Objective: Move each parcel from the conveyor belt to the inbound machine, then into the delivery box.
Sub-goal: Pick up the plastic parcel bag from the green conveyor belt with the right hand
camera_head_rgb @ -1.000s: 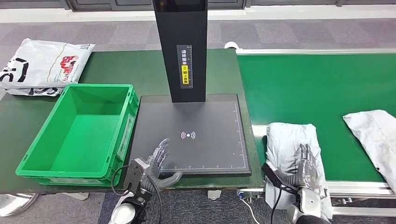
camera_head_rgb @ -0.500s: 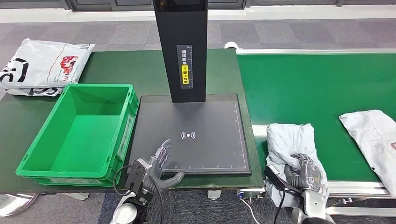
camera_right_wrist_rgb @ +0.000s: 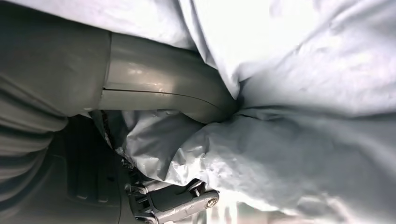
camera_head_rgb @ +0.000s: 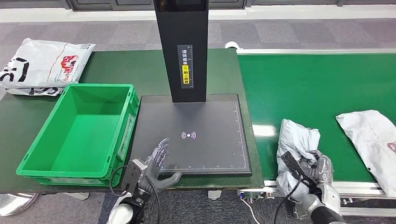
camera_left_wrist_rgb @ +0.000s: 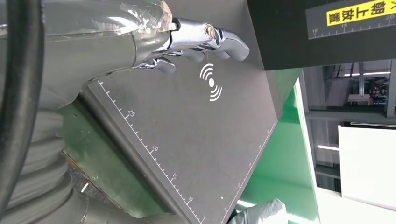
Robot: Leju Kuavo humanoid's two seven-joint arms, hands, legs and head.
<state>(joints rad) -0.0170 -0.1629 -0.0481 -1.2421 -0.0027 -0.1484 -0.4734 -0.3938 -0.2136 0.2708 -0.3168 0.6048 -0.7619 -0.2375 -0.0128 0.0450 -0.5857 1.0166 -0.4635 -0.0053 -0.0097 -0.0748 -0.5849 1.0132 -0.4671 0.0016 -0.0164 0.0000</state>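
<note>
Your right robot hand (camera_head_rgb: 314, 171) grips the grey parcel (camera_head_rgb: 298, 144) at the near edge of the conveyor belt (camera_head_rgb: 317, 84); its thumb and fingers are dug into the crumpled plastic, bunching it up. Your left robot hand (camera_head_rgb: 158, 163) holds nothing, fingers apart, over the near edge of the black scanner pad (camera_head_rgb: 210, 121). A second parcel (camera_head_rgb: 369, 140) lies farther right on the belt. The green box (camera_head_rgb: 74, 130) sits left of the pad on the bench (camera_head_rgb: 140, 65).

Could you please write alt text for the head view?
The right hand grips a crumpled grey parcel at the conveyor's near edge. The left hand hovers open over the black scanner pad, beside an empty green box.
</note>
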